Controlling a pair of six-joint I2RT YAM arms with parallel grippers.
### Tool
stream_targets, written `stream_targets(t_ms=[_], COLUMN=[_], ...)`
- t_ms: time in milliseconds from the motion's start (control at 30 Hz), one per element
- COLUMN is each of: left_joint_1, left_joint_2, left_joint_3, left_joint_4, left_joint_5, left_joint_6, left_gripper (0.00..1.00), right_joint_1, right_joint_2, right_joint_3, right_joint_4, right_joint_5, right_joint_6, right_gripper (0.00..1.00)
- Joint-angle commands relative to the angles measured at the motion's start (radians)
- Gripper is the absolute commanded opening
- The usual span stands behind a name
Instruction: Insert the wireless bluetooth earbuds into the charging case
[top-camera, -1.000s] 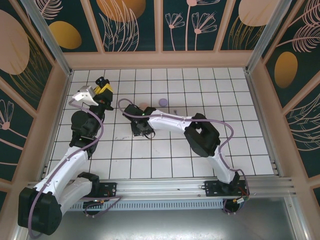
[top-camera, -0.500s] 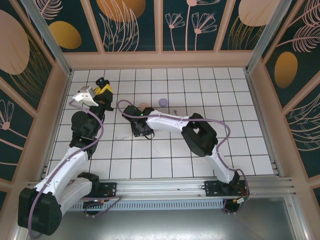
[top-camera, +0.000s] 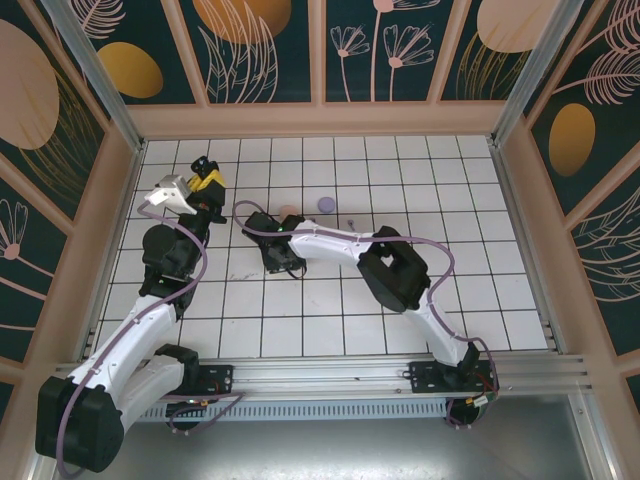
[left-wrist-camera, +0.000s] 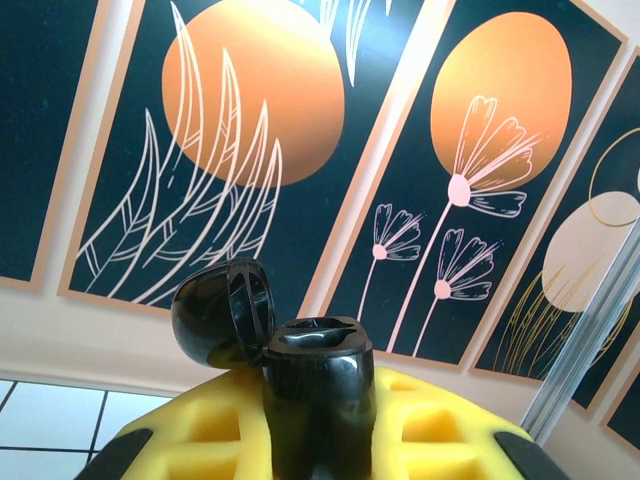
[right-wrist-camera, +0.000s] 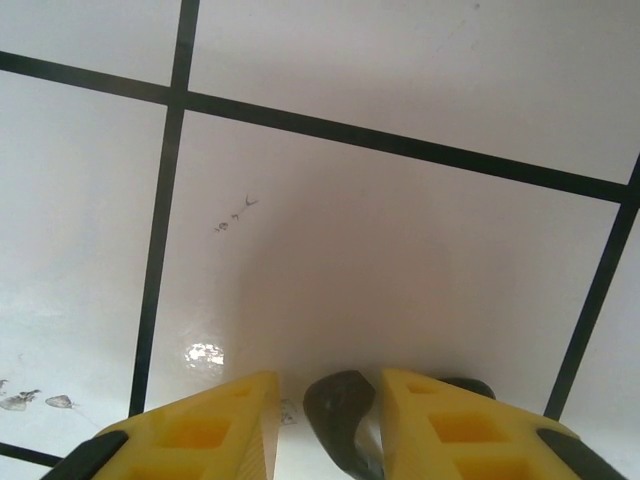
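My left gripper (top-camera: 205, 172) is raised over the far left of the table, shut on a black charging case (left-wrist-camera: 318, 390). The case stands upright between the yellow fingers (left-wrist-camera: 450, 430), and its lid (left-wrist-camera: 222, 313) is flipped open to the left. My right gripper (top-camera: 282, 262) is down at the tiled table (right-wrist-camera: 400, 230), left of centre. Its yellow jaws stand apart around a black earbud (right-wrist-camera: 340, 415) lying on the tile. The earbud lies against the right finger, with a gap to the left finger (right-wrist-camera: 215, 425). A second dark earbud (right-wrist-camera: 465, 385) peeks out behind the right finger.
A round lilac case (top-camera: 327, 204) and a pale pink one (top-camera: 288, 211) lie on the tiles just beyond the right gripper. A tiny lilac piece (top-camera: 352, 222) lies to their right. Patterned walls close in the table on three sides.
The right arm's elbow has shifted slightly left while its gripper stays low over the same tile. The left arm holds still with the case.
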Motion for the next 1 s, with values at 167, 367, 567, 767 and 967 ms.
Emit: stream_targets(t_ms=[167,367,567,767,967], left_joint_1=[-0.004,-0.004,-0.004,-0.004,-0.004], left_joint_2=[-0.021,-0.023,-0.023,-0.020,-0.021], left_joint_3=[-0.007,-0.007,-0.007,-0.001,0.009], left_joint_4=[0.043,0.043,0.044,0.042,0.035], left_joint_5=[-0.002,0.003,0.007,0.016,0.031], left_joint_6=[-0.004,-0.007,-0.013,-0.015,-0.004], left_gripper=[0.00,0.00,0.00,0.00,0.00], right_joint_1=[0.012,0.020,0.024,0.024,0.021], right_joint_2=[0.046,0.058,0.056,0.037,-0.042], right_joint_3=[0.048,0.047,0.045,0.043,0.034], right_joint_4=[-0.062,-0.067,-0.062,-0.053,-0.016], right_joint_5=[0.047,0.057,0.056,0.058,0.050], right_joint_6=[-0.020,-0.022,-0.025,-0.029,-0.015], right_gripper=[0.30,0.27,0.21,0.14,0.12])
